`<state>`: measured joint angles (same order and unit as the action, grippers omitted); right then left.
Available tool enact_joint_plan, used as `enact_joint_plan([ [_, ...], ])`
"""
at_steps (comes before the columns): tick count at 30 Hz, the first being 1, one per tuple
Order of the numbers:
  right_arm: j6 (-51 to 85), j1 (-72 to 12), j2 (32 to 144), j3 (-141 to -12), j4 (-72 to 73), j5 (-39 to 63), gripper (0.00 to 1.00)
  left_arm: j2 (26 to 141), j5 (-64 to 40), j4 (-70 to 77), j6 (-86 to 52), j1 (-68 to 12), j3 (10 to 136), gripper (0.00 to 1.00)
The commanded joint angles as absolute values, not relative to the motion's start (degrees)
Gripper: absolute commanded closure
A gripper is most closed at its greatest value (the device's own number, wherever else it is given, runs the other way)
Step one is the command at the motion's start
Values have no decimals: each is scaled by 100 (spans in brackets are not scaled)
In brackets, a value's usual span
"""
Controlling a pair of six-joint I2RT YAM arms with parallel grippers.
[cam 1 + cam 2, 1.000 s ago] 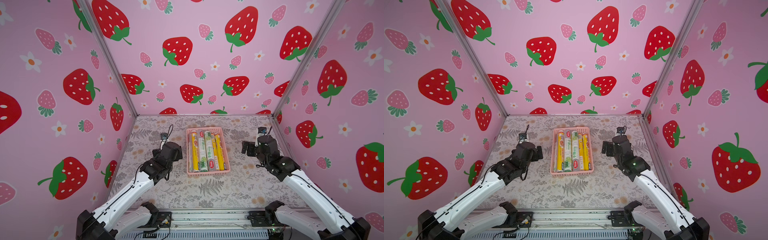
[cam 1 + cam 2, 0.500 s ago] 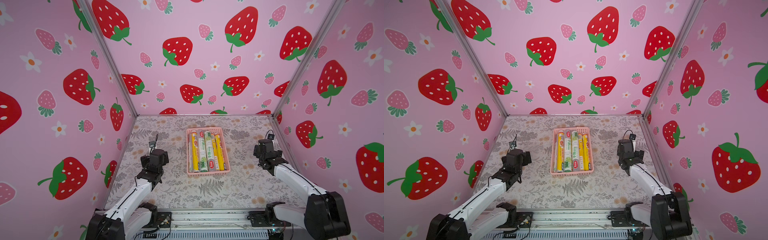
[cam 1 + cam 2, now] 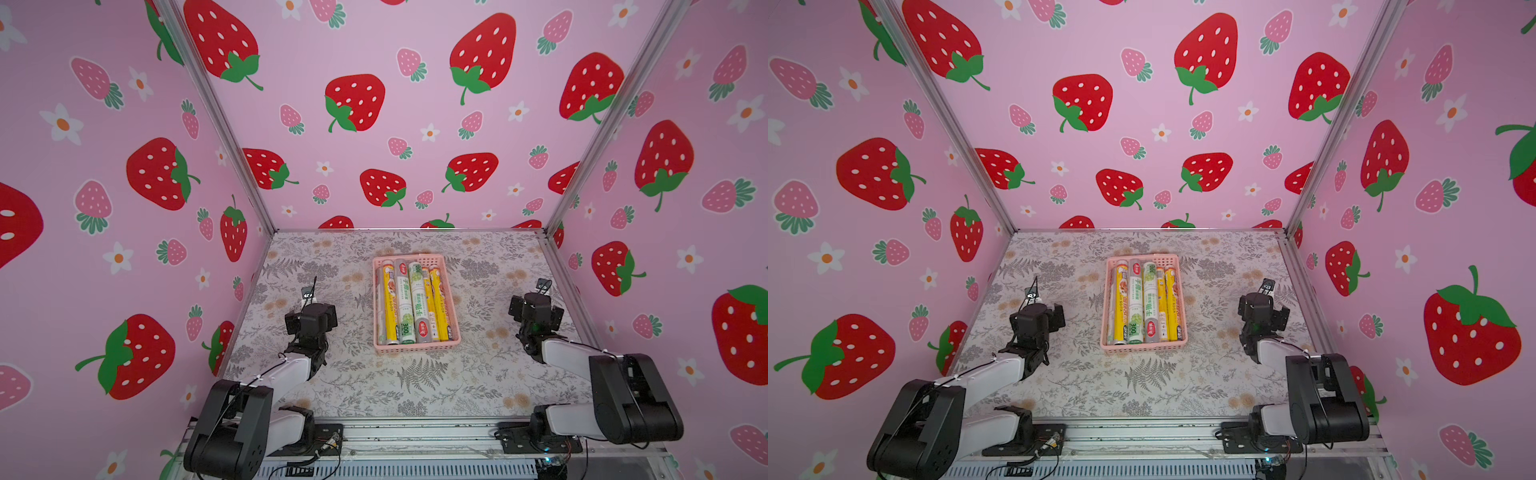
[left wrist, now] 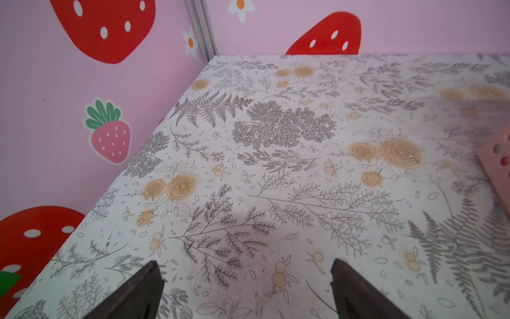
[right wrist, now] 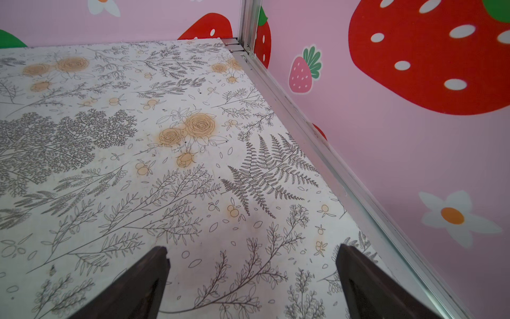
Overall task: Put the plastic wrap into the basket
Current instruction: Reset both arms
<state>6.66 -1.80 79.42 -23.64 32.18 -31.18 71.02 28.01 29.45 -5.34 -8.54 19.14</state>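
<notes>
Both arms still reach forward, lower than a second ago, level with the basket's sides.

Left gripper (image 3: 311,319): jaws spread wide, nothing between them. In its wrist view (image 4: 245,276) only the bare flowered table (image 4: 276,193) shows between the fingers. Half a second ago it stood nearly where it is now.

Right gripper (image 3: 536,311): jaws also at full spread and empty (image 5: 254,265), over bare table near the side rail. It has pulled back from the basket too.

The basket (image 3: 415,348) sits between the two grippers and a little ahead of them, to the right of the left one and to the left of the right one, well apart from both. One corner (image 4: 496,157) enters the left wrist view. Its position is unchanged.

The plastic wrap (image 3: 411,303) lies inside the basket, yellow and white-green rolls side by side along its length, as before, in both top views (image 3: 1144,303).
</notes>
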Motion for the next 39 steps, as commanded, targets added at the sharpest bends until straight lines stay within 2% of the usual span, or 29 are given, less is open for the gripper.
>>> enact_joint_plan([
  [1,485,-113,7984,-2377,3933,-2757,0,7328,2439,3787,-212,-722,1989,0],
  [5,532,-114,7851,-2209,4076,-2664,0,7749,2240,4169,-18,-699,2147,0],
  [9,711,-113,7779,-2079,4212,-2000,0,8416,2036,4788,-33,-659,2211,0],
  [14,811,-99,8693,-1980,5581,-1928,0,8726,1646,4762,-153,-451,2353,0],
  [16,749,-104,8716,-2119,5158,-1677,0,8925,1602,5109,-153,-413,2332,0],
  [18,670,-103,9187,-1982,6034,-1629,0,8875,1469,4816,-194,-353,2394,0],
  [21,634,-89,8984,-2313,5065,-1331,0,8868,1189,4576,-263,-217,2510,0],
  [24,643,-79,9055,-2476,4864,-1394,0,8880,990,4495,-299,-116,2562,0],
  [39,646,-79,9080,-2442,4996,-1396,0,8864,967,4482,-298,-105,2558,0],
])
